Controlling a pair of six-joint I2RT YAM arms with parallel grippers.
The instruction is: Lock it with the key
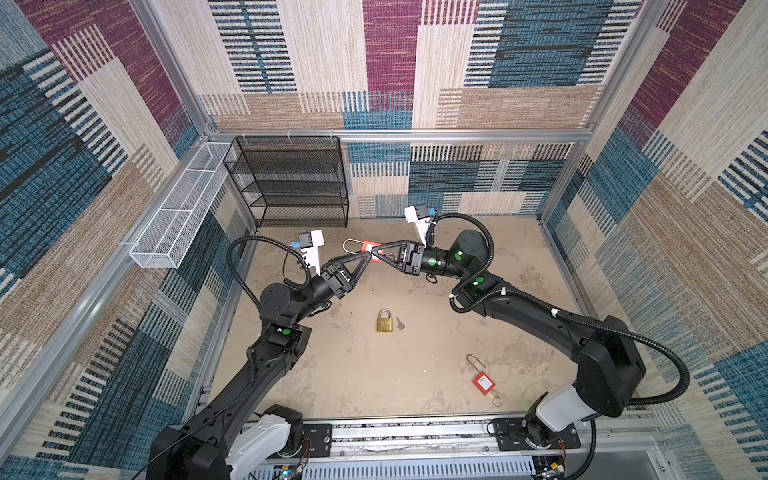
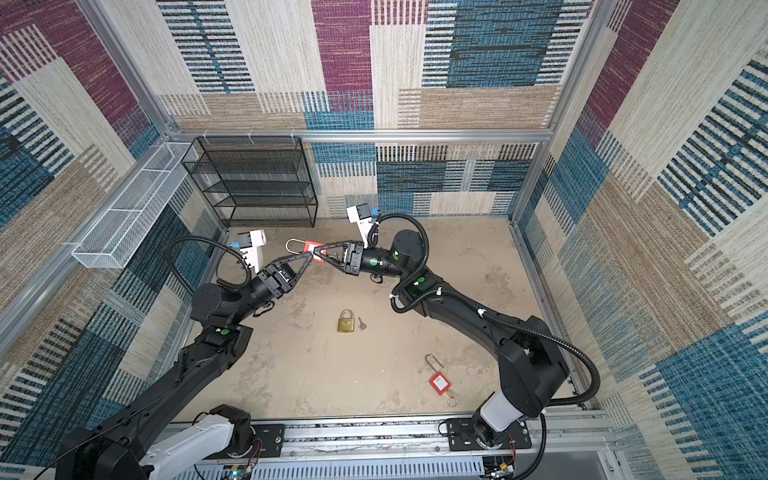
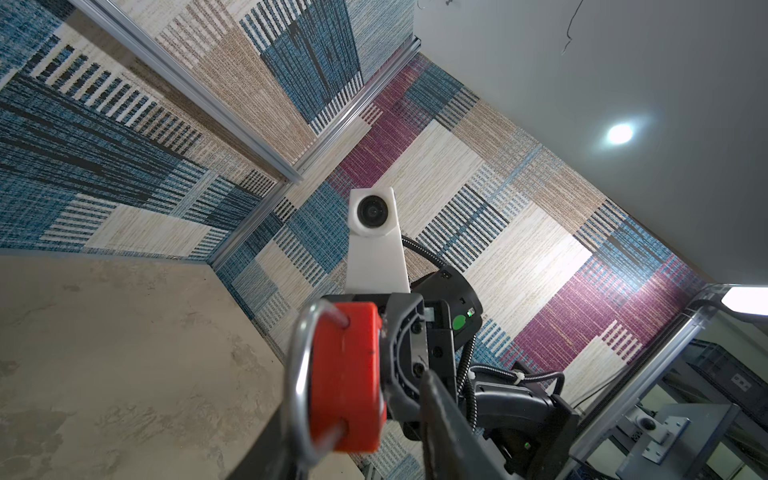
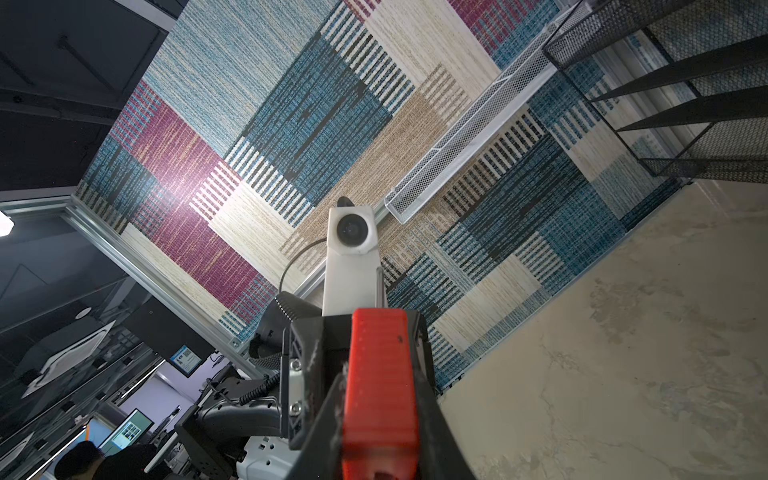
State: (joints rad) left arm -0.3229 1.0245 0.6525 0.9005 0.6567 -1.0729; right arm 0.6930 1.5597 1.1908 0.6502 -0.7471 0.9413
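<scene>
My right gripper (image 1: 375, 250) is shut on a red padlock (image 1: 367, 246) and holds it above the floor at the back middle, its silver shackle (image 1: 350, 245) pointing left. The right wrist view shows the ribbed red body (image 4: 380, 374) pinched between both fingers. My left gripper (image 1: 368, 257) meets the padlock from the left. In the left wrist view its jaws stand apart on either side of the padlock (image 3: 345, 374), and the shackle (image 3: 297, 374) lies along one finger. A small silver key (image 1: 400, 323) lies on the floor. No key shows in the held padlock.
A brass padlock (image 1: 385, 322) lies mid-floor beside the key. A second red padlock (image 1: 482, 382) with a ring lies at the front right. A black mesh shelf (image 1: 291, 183) stands at the back left, with a white wire basket (image 1: 178, 208) on the left wall.
</scene>
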